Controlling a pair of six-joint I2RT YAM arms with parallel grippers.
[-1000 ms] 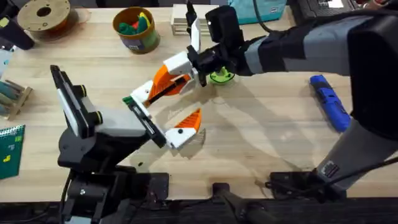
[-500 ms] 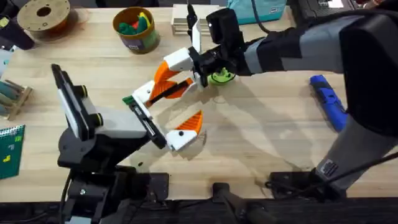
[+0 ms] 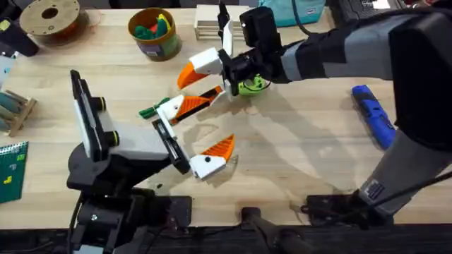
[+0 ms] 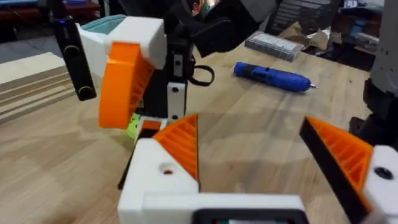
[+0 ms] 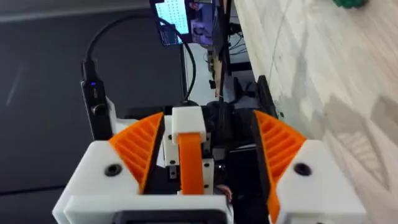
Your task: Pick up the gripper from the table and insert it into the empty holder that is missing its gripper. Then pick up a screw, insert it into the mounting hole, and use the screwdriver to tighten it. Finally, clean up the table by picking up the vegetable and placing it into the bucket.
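orange gripper (image 3: pixel 192 106) between right fingers (image 3: pixel 201 62)

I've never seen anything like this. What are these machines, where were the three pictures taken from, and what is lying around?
These are two robot arms at a wooden table, each ending in a two-finger gripper with orange ribbed pads. One picture looks down from above; the other two come from a camera on each wrist. The left gripper is open. The right gripper, also open, reaches across so that one left fingertip sits between its fingers. Neither seems to hold anything loose. On the table lie a blue screwdriver, a small dark green vegetable, a bright green ring and a bucket of toy foods.
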